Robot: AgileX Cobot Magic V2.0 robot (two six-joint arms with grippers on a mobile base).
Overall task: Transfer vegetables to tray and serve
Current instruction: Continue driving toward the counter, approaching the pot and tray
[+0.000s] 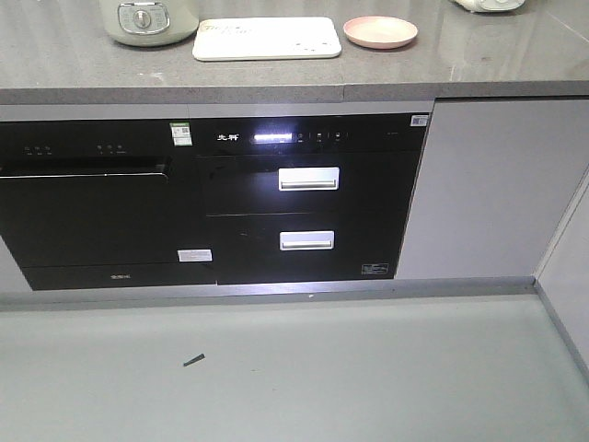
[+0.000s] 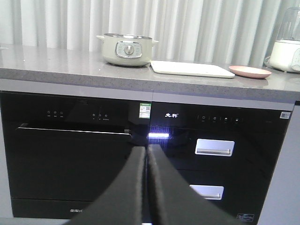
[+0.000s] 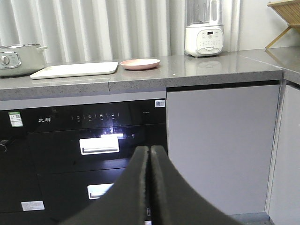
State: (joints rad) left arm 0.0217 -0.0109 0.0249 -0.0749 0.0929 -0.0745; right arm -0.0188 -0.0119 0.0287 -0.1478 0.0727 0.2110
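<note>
The cream-white tray (image 1: 267,39) lies flat on the grey counter, also seen as the tray (image 2: 191,68) in the left wrist view and the tray (image 3: 75,69) in the right wrist view. No vegetables show in any view. My left gripper (image 2: 146,149) is shut with nothing between its fingers, held low in front of the black appliance fronts. My right gripper (image 3: 149,150) is likewise shut and empty, below counter height. Neither gripper appears in the front view.
A round pink plate (image 1: 380,31) sits right of the tray. A cream electric pot (image 1: 148,20) stands to its left. A white blender (image 3: 204,28) is farther right. Below the counter are a black dishwasher (image 1: 87,207) and drawer unit (image 1: 308,198). A small dark scrap (image 1: 193,360) lies on the floor.
</note>
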